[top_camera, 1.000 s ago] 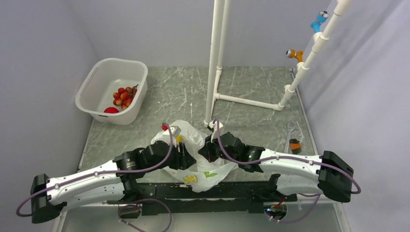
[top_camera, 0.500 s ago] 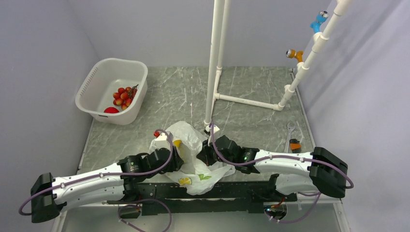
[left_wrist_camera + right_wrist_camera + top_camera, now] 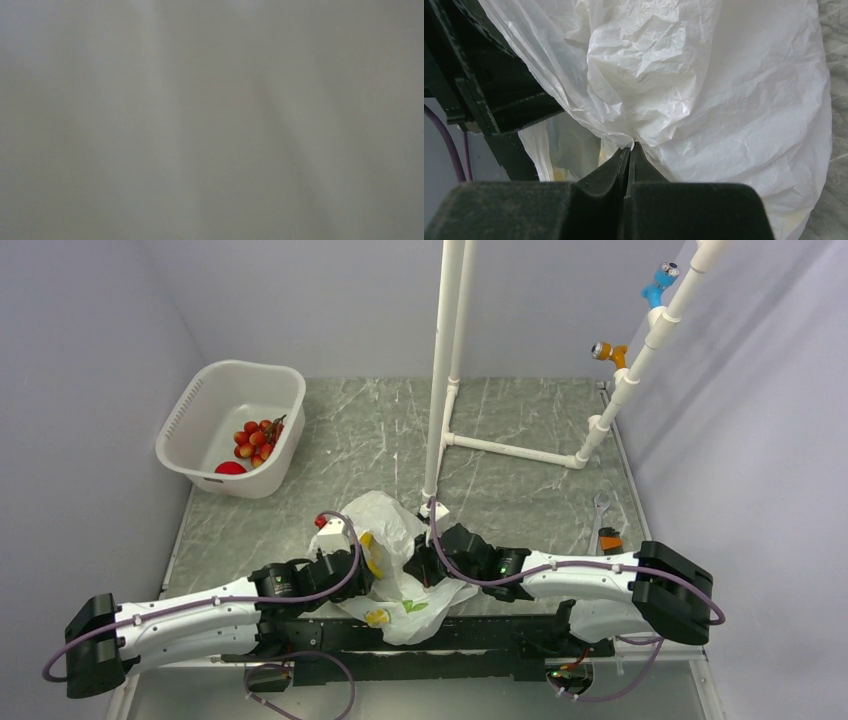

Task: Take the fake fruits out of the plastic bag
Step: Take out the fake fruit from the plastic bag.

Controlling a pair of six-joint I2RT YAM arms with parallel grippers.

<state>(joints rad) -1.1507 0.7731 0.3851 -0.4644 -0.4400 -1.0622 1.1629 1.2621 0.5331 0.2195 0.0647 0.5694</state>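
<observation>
At the near middle of the surface (image 3: 520,420), the right hand (image 3: 629,148) pinches the plastic bag (image 3: 400,523) tight, seemingly steadying it while the left hand (image 3: 362,565), its opening hidden, sits beside the yellow banana (image 3: 372,548).

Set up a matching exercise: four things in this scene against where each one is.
Things:
1 red ball cluster
2 banana
3 right gripper
4 wrench

Places:
a shut on the plastic bag
b near the table's right edge
c in the white tub
d against the bag's crumpled film

Pairs: 1-c, 2-d, 3-a, 4-b
</observation>
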